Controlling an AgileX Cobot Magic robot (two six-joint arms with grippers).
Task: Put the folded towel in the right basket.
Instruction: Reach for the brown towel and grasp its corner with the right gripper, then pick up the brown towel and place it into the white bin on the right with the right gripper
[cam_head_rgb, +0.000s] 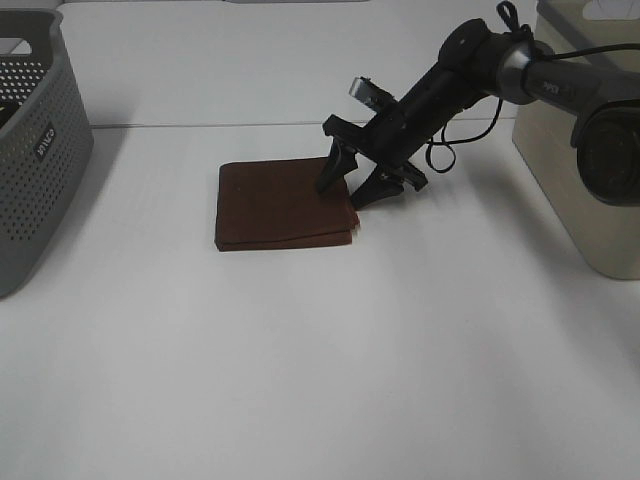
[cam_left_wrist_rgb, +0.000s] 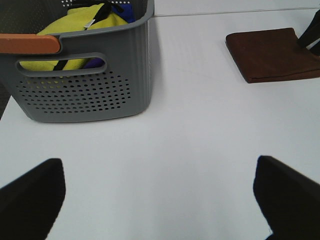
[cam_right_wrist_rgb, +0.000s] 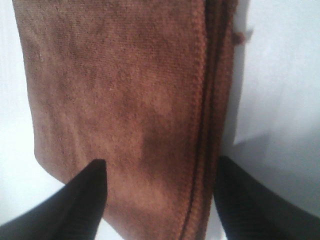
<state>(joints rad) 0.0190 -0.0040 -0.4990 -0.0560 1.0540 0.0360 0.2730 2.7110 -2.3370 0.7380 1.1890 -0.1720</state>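
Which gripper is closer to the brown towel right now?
Right. The right gripper is open, straddling one edge of the towel; the left gripper sits well away, near the grey basket.

— Which colours are found on the white table (cam_head_rgb: 300, 380)?
— The folded towel (cam_head_rgb: 283, 205) is seen as plain dark brown. The left basket (cam_head_rgb: 40, 160) is grey, dotted with small holes; yellow cloth (cam_left_wrist_rgb: 80, 22) is seen inside. The right basket (cam_head_rgb: 575, 170) is beige, the right gripper (cam_head_rgb: 340, 197) black.
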